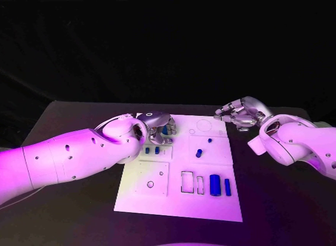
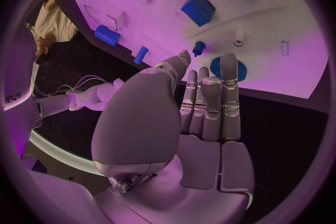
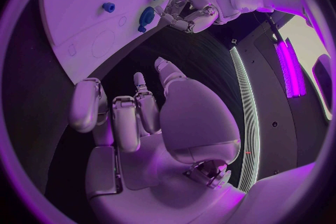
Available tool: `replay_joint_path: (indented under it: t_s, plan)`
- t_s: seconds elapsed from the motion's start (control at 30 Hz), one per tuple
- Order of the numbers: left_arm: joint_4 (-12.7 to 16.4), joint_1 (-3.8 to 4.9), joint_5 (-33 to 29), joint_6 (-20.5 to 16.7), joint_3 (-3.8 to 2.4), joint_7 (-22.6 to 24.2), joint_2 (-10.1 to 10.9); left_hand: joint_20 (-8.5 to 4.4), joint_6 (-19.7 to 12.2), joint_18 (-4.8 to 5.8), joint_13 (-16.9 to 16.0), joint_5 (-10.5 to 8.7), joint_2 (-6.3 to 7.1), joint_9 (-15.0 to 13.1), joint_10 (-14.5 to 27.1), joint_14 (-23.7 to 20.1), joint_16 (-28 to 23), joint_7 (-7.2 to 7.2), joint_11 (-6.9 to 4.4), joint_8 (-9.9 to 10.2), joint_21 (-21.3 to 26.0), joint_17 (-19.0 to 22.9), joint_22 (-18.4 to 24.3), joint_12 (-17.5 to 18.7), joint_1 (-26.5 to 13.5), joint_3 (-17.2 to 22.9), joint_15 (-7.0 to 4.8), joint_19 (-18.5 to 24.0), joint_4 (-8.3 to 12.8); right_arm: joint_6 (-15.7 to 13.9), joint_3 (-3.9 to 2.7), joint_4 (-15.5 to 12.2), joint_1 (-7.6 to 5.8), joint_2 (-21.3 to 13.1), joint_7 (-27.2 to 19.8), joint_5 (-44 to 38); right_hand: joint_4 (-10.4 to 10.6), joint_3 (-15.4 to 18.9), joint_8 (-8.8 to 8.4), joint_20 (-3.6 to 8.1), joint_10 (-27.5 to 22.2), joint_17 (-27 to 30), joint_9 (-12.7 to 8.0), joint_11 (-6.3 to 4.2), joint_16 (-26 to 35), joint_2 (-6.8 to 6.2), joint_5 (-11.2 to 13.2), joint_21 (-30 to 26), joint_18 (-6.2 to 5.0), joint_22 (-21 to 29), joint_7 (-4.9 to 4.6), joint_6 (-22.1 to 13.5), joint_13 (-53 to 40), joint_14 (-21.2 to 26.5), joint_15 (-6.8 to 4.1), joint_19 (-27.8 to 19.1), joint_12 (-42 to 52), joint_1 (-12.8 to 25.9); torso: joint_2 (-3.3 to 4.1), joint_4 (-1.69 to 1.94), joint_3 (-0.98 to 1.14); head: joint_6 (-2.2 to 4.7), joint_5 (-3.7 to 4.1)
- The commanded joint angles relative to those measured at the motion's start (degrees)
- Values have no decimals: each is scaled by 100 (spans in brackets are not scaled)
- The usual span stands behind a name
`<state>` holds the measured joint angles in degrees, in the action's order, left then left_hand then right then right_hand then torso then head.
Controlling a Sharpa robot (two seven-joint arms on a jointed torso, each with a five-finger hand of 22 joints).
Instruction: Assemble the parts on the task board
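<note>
The task board [image 1: 179, 205] lies flat in the middle of the black bench [image 1: 72, 118], with small blue parts scattered over it: two cylinders lying beside empty slots at the near right, a small peg [image 1: 199, 152] near the centre, and a pair of short pieces [image 1: 152, 150] toward the left. The left hand [image 1: 159, 128] hovers over the far left of the board; in the left wrist view its fingers [image 2: 209, 102] lie straight and side by side just above a round blue part [image 2: 238, 70], holding nothing. The right hand [image 1: 241, 114] hangs off the far right edge of the board, fingers loosely curled and apart, also empty. The parts look rigid, light and smooth, likely slippery plastic, so a pinch across the flat sides or round the rim should suit best.
</note>
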<state>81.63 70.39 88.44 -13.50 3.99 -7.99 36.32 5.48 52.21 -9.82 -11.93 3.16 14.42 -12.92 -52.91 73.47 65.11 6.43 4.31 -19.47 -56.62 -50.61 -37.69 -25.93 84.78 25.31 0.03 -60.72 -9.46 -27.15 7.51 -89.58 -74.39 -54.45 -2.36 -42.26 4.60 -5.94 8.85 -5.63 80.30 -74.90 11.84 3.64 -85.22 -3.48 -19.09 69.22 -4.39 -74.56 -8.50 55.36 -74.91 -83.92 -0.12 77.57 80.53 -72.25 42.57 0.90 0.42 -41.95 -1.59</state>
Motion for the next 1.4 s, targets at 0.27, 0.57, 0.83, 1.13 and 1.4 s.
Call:
replay_joint_path:
  t_s: [0.27,0.57,0.83,1.13,1.4]
  plan:
    - [-120,-34,196,353,0,-194,-115,-3,140,32,142,7,-32,93,-160,172,290,-2,-21,92,-336,-197,-427,75,-44,43,-10,-223,74,-12,-1,-18,3,5,-61,-1,-13,36,22,3,-23,-698,-6,-4,35,50,-19,-28,-82,4,13,-43,-367,-402,-46,-34,-34,19,-2,9,3,-10,15]
    - [-154,-39,197,499,0,-239,-153,-6,287,89,244,8,-73,155,-347,289,516,-19,-45,119,-615,-358,-791,107,-51,107,-21,-393,105,-10,-2,-25,3,2,-60,-1,-13,37,26,4,-28,-692,-8,-4,40,55,-22,-34,-83,7,14,-46,-361,-400,-46,-36,-40,15,-5,14,2,-29,13]
    - [-186,-48,196,537,-1,-237,-189,-19,400,128,334,2,-132,214,-514,369,676,-25,-72,170,-821,-457,-1053,164,-35,209,-46,-504,148,-4,-2,-26,3,7,-62,-1,-13,37,26,4,-28,-692,-8,-4,40,55,-22,-34,-83,7,14,-46,-361,-400,-46,-36,-40,15,-8,11,2,-22,12]
    - [-216,-52,147,545,-1,-195,-225,-16,515,155,449,6,-204,293,-691,419,792,-1,-75,274,-982,-487,-1251,290,-22,395,-42,-560,196,0,-2,-35,3,3,-56,-1,-13,37,28,4,-18,-698,-8,-4,36,58,-24,-31,-82,4,14,-46,-372,-402,-46,-33,-31,12,-2,9,4,-25,13]
    - [-281,-58,128,596,-2,-201,-260,-11,593,180,513,6,-228,337,-806,473,877,20,-71,343,-1104,-538,-1414,376,-22,503,-41,-625,244,-1,-2,-49,2,-6,-51,-1,-12,38,31,4,-16,-699,-9,-5,36,61,-25,-32,-82,4,14,-45,-374,-402,-47,-33,-28,11,-5,7,2,-37,24]
